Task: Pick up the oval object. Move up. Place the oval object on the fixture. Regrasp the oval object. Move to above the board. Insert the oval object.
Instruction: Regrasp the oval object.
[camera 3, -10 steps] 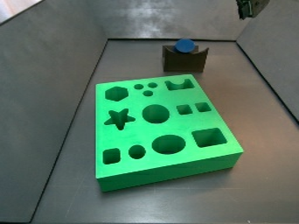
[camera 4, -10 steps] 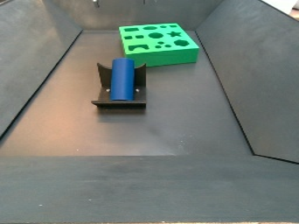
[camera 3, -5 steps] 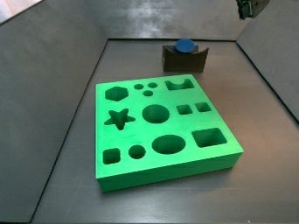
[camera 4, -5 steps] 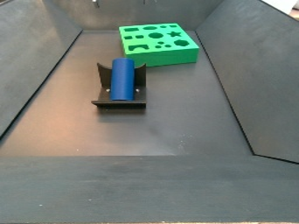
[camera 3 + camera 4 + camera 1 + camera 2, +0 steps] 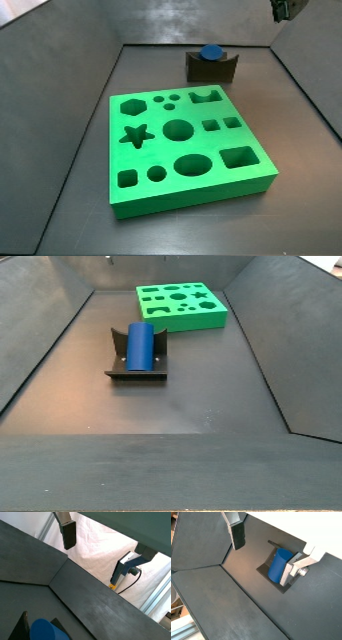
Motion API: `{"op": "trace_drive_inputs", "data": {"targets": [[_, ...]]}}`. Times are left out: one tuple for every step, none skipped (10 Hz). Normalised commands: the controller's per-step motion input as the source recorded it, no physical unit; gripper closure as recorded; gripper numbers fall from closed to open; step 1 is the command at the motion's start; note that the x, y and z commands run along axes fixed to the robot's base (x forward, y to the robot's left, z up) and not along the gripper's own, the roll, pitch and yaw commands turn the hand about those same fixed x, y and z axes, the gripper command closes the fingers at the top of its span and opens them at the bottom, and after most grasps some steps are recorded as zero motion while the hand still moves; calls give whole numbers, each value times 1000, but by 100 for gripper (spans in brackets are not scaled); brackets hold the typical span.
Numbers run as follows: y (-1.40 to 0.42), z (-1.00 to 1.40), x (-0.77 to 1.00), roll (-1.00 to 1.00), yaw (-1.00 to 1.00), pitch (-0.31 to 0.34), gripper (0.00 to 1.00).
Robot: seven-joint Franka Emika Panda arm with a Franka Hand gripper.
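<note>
Where the wrist views look down past the arm, the tool (image 5: 266,548) hangs high above the floor with its jaws spread wide and nothing between them. One finger (image 5: 236,534) shows its dark pad, and the opposite finger (image 5: 298,563) is a pale plate. Behind it the oval object (image 5: 279,564) lies along the fixture (image 5: 284,586).

Wrist view, lower angle: tool (image 5: 100,549) again released, dark finger (image 5: 69,534) up near the wall. The blue oval object (image 5: 42,630) sits at the frame edge on the fixture (image 5: 20,628).

Side view: oval object (image 5: 210,53) rests in the notch of the fixture (image 5: 211,68), behind the board (image 5: 185,150). A scrap of the tool (image 5: 281,9) shows at the upper edge.

Side view, opposite end: oval object (image 5: 139,346) lies lengthwise on the fixture (image 5: 135,372), near the board (image 5: 182,306).
</note>
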Motion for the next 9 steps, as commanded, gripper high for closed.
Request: {"op": "trace_drive_inputs", "data": {"targets": [[-43,-30,205,139,109,64,0],[70,-1000,82,85,110,58,0],[70,-1000,85,89,120,48,0],[61,-1000,91,89,127,27,0],[52,-1000,94,87,125,17,0],[48,-1000,97,81,116,7,0],[42,-1000,106,75,105,-14,0],[36,-1000,114,72,92,-26,0],[30,-1000,122,70,76,-35,0]]}}
